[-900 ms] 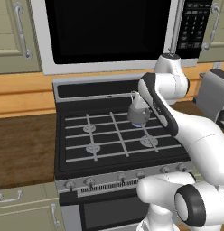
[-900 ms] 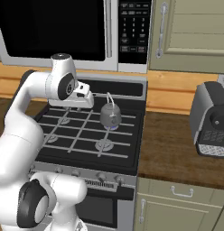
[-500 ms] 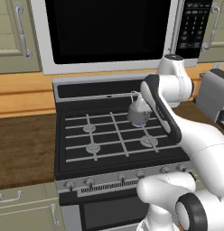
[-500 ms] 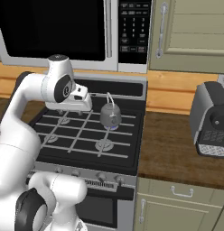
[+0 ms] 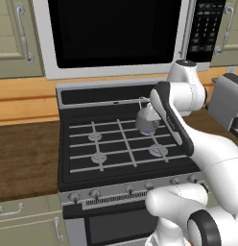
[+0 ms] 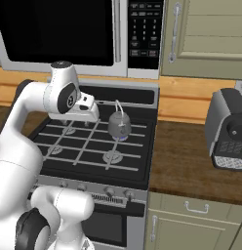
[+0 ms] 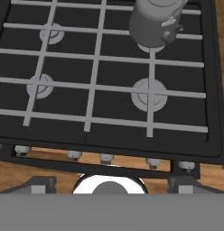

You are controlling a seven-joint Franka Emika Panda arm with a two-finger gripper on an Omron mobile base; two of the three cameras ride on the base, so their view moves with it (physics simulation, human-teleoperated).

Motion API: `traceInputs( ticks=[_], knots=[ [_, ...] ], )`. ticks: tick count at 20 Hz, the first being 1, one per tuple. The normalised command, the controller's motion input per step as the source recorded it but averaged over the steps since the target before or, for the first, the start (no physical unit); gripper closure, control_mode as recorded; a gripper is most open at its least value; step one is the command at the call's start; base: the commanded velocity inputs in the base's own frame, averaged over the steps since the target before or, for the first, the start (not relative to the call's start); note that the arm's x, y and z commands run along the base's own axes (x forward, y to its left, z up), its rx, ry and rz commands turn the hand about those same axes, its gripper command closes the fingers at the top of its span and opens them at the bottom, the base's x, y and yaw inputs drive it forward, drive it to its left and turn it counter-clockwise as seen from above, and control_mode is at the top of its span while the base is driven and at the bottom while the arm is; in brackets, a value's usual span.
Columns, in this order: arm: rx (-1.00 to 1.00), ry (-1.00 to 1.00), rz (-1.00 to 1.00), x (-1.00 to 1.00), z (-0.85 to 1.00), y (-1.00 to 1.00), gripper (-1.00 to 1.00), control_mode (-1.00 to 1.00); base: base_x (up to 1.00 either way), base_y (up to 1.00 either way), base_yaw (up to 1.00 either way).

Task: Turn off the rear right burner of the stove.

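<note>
Hand view: stove (image 7: 213,135) from above, four burners under grates.
Rear right burner (image 7: 150,45): blue glow, one grey kettle (image 7: 154,20) sitting on it.
Knobs (image 7: 105,158): five visible along the front edge.
Gripper (image 7: 111,182): two fingertips set wide apart, empty.

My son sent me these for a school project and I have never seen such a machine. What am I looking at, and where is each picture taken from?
It is a computer-rendered kitchen. The white jointed thing is a robot arm on a driving base. Two cameras ride behind it, left and right, looking down at a black gas stove. The third camera sits on the hand; the two grey tips at its bottom edge belong to the gripper, which holds nothing. On the stove, a grey kettle sits over the rear right burner, where blue flame glows. Silver knobs line the front. A microwave hangs above.
</note>
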Motion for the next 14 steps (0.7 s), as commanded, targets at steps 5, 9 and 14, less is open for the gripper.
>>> traceInputs(
  ticks=[5, 9, 14],
  knots=[
    [0.00, 0.00, 0.00, 0.00, 0.00, 0.01, -1.00, -1.00, 0.00, 0.00, 0.00],
    [0.00, 0.00, 0.00, 0.00, 0.00, 0.17, -1.00, -1.00, 0.00, 0.00, 0.00],
    [0.00, 0.00, 0.00, 0.00, 0.00, 0.26, -1.00, -1.00, 0.00, 0.00, 0.00]
  ],
)
